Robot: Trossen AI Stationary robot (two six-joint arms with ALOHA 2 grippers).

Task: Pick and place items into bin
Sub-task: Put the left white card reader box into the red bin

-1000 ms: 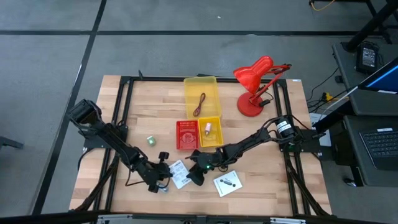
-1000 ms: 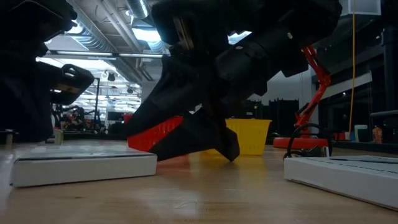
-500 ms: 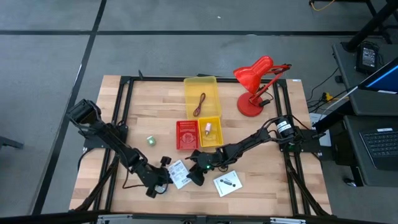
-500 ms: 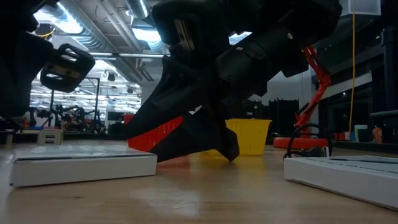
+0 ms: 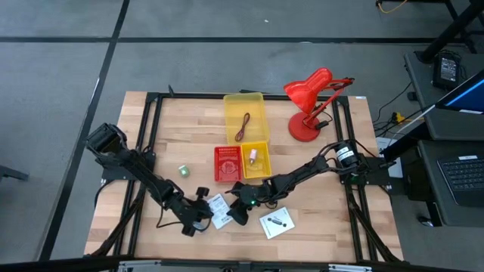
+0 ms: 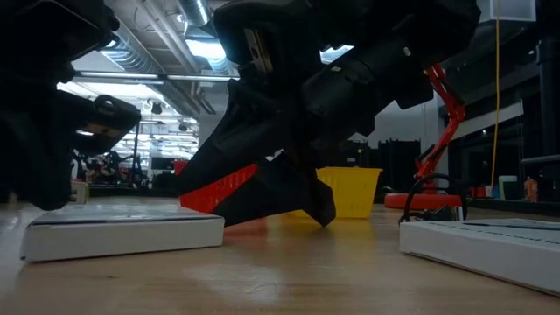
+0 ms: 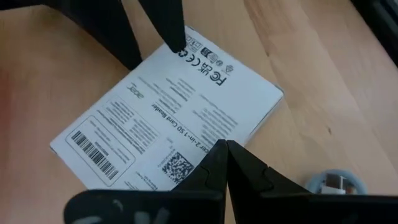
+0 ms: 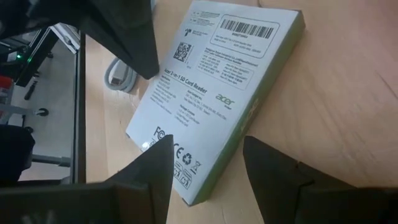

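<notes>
Inside the yellow bin (image 5: 246,117) a dark red cord (image 5: 242,126) already lies, while a white packet (image 5: 218,211) waits near the table's front edge. Right gripper (image 5: 236,214), fingers apart, straddles its right end; left gripper (image 5: 198,221), fingers together, sits just left. A second packet (image 5: 277,223) and a green piece (image 5: 183,171) also remain out.

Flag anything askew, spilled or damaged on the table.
Nothing is spilled or damaged. The white packet between the left gripper and right gripper lies skewed to the table edges, like the second packet.
</notes>
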